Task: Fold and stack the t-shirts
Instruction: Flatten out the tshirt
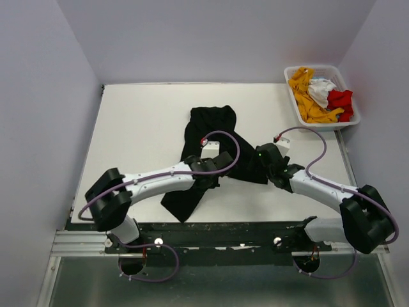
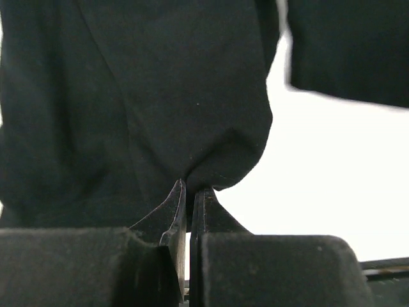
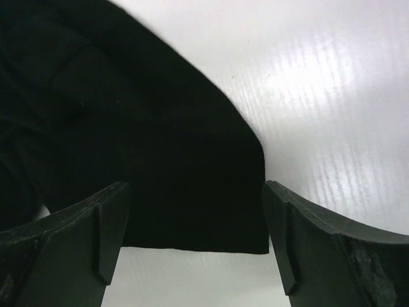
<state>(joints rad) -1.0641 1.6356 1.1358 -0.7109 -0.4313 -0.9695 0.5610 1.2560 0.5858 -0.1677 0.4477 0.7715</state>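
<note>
The large black t-shirt (image 1: 208,135) lies crumpled on the white table, running from the middle toward the near edge. My left gripper (image 1: 215,167) is shut on a pinch of its cloth (image 2: 192,128); in the left wrist view the fingertips (image 2: 179,198) meet with black cloth bunched between them. My right gripper (image 1: 268,165) is open just above the shirt's right corner (image 3: 192,192), its fingers (image 3: 112,224) either side of the hem. The orange-yellow t-shirt (image 1: 305,96), the white t-shirt (image 1: 321,91) and the red t-shirt (image 1: 340,102) lie bunched in the basket.
The white slatted basket (image 1: 321,123) stands at the table's far right corner. Grey walls close in the table at the back and on both sides. Bare white table (image 1: 134,128) shows left of the shirt.
</note>
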